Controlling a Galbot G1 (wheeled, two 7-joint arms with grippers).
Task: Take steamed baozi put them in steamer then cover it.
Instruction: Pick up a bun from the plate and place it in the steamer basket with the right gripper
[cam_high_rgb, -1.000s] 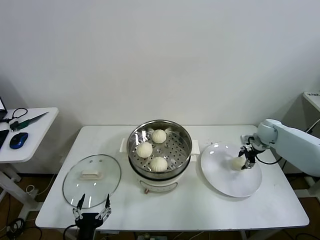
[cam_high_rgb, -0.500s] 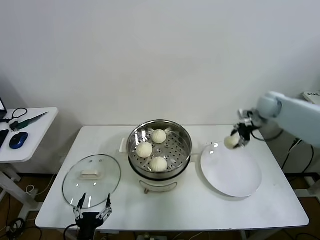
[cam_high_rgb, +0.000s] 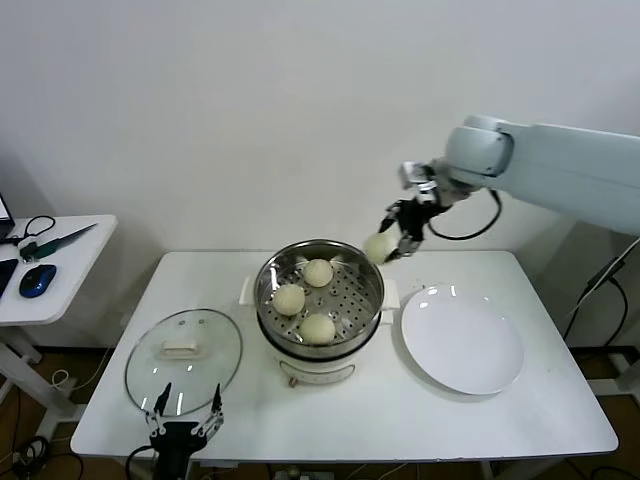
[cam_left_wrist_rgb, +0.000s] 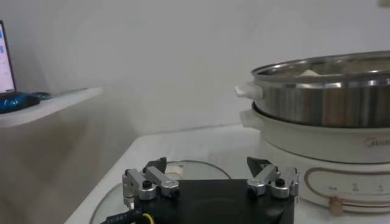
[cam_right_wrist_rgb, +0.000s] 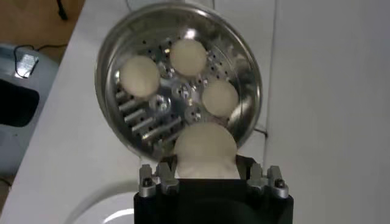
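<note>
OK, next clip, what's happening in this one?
The right gripper holds the last baozi in the air at the steamer rim. Three buns already sit on its tray. The white plate is empty. The glass lid lies on the table, with the open left gripper parked beside it.

steamer (cam_high_rgb: 320, 300): shiny perforated metal | cover (cam_high_rgb: 184, 360): clear glass | plate (cam_high_rgb: 462, 340): glossy white

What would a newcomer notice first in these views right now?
The right hand is in the air at the steamer's far right rim, shut on the last baozi. Three baozi sit on the perforated tray. The glass cover lies left of the pot, with the open left hand near it.
</note>
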